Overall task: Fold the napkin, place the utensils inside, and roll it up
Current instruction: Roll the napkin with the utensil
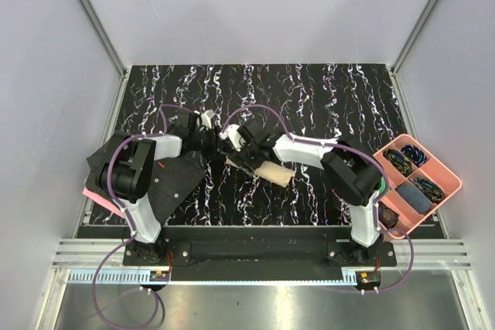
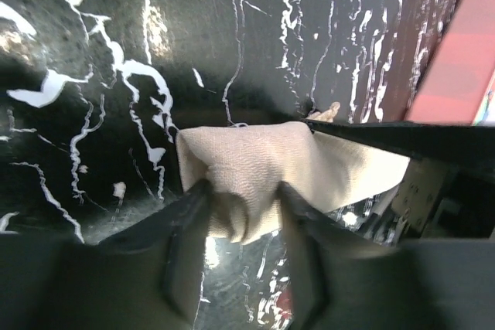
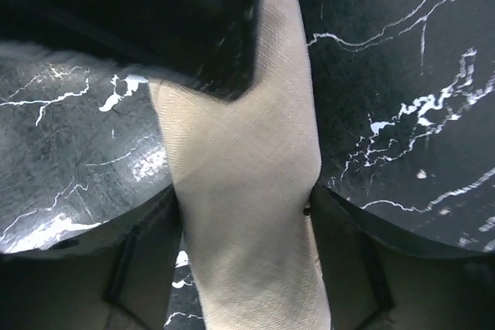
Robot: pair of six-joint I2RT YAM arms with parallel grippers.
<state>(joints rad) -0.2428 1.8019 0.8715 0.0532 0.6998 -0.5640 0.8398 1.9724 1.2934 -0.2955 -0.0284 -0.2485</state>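
The beige napkin [image 1: 276,174] is a rolled bundle at the middle of the table, with both grippers open around it. In the left wrist view my left gripper [image 2: 244,191] is partly open at one end of the napkin [image 2: 255,164]. In the right wrist view my right gripper [image 3: 244,199] is open across the napkin roll [image 3: 247,191], one finger on each side. From above, the left gripper [image 1: 223,149] and the right gripper [image 1: 244,161] meet at the roll's left end. A small pale tip [image 2: 331,111] shows at the roll's far edge. The utensils are otherwise hidden.
A black dotted mat [image 1: 172,183] lies at the left under the left arm, with a pink sheet edge [image 1: 97,195] beneath it. A pink tray [image 1: 447,179] with small coloured items stands at the right front. The table is black marbled [image 1: 309,90].
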